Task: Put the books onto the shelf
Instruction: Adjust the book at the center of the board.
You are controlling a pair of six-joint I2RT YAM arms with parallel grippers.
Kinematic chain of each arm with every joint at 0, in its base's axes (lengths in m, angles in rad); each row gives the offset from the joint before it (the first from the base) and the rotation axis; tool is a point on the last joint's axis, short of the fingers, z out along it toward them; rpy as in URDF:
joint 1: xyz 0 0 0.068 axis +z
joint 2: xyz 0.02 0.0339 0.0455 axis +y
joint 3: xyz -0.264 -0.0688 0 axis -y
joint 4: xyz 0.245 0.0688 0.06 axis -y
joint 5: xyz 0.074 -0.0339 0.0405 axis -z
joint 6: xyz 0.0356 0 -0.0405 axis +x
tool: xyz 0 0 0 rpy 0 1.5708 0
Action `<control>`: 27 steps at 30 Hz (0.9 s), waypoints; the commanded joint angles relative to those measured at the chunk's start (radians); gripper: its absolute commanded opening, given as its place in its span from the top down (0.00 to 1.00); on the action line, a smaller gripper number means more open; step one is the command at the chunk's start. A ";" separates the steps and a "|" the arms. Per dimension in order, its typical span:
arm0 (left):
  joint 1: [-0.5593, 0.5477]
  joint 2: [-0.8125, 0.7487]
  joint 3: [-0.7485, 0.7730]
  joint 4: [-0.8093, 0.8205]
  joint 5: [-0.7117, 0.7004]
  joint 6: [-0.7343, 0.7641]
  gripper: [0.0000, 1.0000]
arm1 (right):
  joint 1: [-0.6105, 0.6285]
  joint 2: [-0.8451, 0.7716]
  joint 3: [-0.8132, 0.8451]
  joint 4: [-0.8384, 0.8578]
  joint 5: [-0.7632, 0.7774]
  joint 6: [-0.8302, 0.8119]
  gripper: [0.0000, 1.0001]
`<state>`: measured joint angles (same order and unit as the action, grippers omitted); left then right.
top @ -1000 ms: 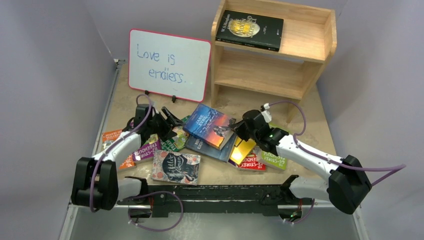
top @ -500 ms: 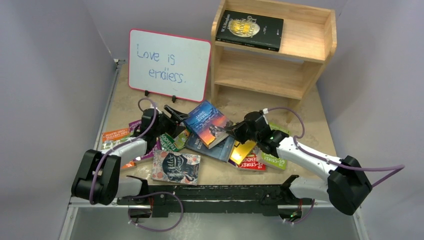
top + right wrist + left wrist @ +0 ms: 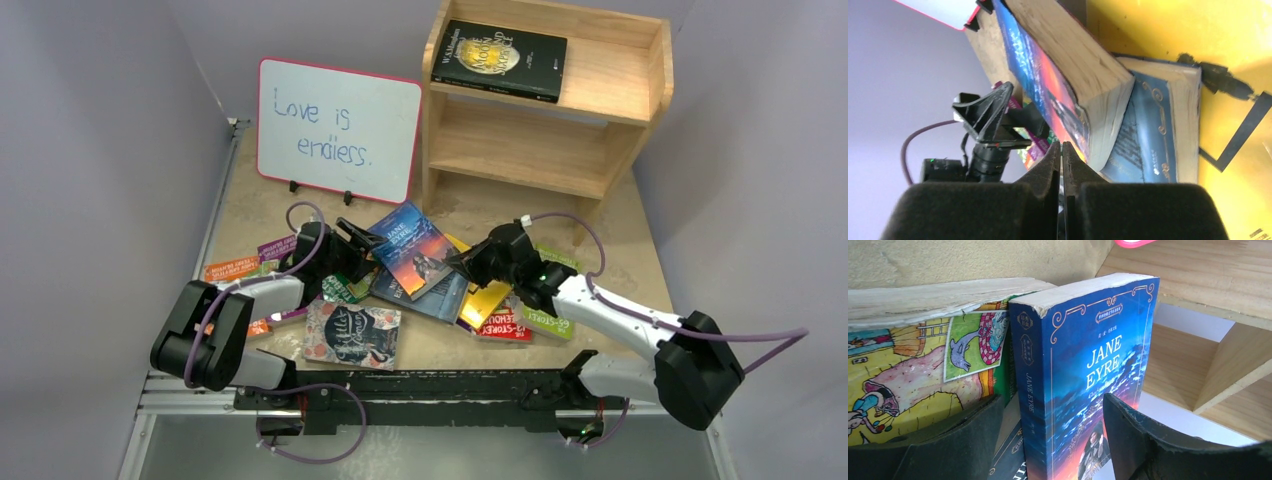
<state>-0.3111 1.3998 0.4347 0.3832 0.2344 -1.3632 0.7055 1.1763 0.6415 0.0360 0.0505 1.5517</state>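
Observation:
The blue "Jane Eyre" book [image 3: 412, 248] stands tilted up on the pile of books at the table's middle. My left gripper [image 3: 352, 240] is open, and its fingers [image 3: 1148, 440] straddle the spine edge of Jane Eyre [image 3: 1088, 365] without pressing on it. My right gripper [image 3: 462, 262] is shut with nothing in it, its tip against the raised book's right side [image 3: 1068, 65]. A dark blue book [image 3: 1148, 135] and a yellow one [image 3: 487, 300] lie underneath. The wooden shelf [image 3: 600, 150] stands at the back right with one dark book [image 3: 500, 58] lying flat on its top tier.
A pink-edged whiteboard [image 3: 338, 128] stands just left of the shelf. The floral book [image 3: 352, 334] lies near the front. Orange [image 3: 232, 270] and purple [image 3: 280, 250] books lie under the left arm, red [image 3: 505, 328] and green [image 3: 548, 320] ones under the right arm.
My left gripper has moved right until its open jaws straddle Jane Eyre's spine edge. The right gripper has pushed left, and the book stands steeper.

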 commanded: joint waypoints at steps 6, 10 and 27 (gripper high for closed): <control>-0.004 0.077 0.019 0.034 -0.061 0.036 0.30 | -0.001 0.126 0.176 -0.168 0.248 -0.412 0.36; -0.004 0.104 0.014 0.074 -0.042 0.049 0.31 | -0.002 0.164 0.198 -0.126 0.207 -0.542 0.27; -0.005 0.259 -0.054 0.466 0.114 0.001 0.54 | -0.003 0.344 0.267 -0.186 0.153 -0.551 0.51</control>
<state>-0.3141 1.6154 0.4198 0.7319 0.2970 -1.3506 0.7002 1.5059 0.8974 -0.0875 0.2096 1.0332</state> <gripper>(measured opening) 0.488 0.515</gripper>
